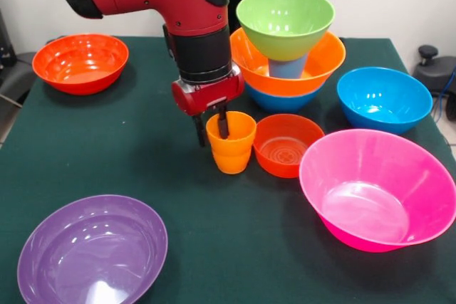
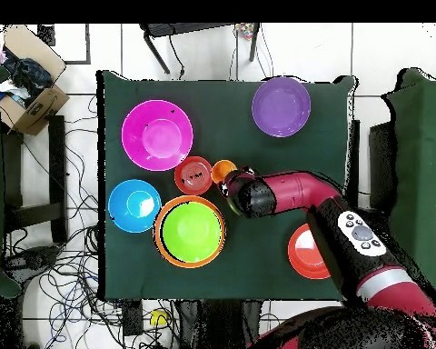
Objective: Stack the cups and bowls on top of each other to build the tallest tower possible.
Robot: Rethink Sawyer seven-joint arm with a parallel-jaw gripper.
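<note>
Your gripper (image 1: 211, 127) has its fingers straddling the orange cup's (image 1: 231, 142) rim, one inside, one outside, on the dark green tablecloth (image 1: 214, 247). The tower (image 1: 287, 48) stands just behind. Cables (image 2: 49, 273) litter the tiled floor (image 2: 394, 54).

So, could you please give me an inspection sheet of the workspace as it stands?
Surface: dark green table.
Job's things: tower of a blue bowl, an orange bowl, a light blue cup and the green bowl on top. Loose: orange cup, small red-orange bowl, pink bowl, blue bowl, purple bowl, red-orange bowl.
Clutter: nothing seen on the table.
Gripper: one finger inside the orange cup, one outside; grip cannot be told.
Cables: many on the floor beside the table.
Surroundings: cardboard box on the floor.
</note>
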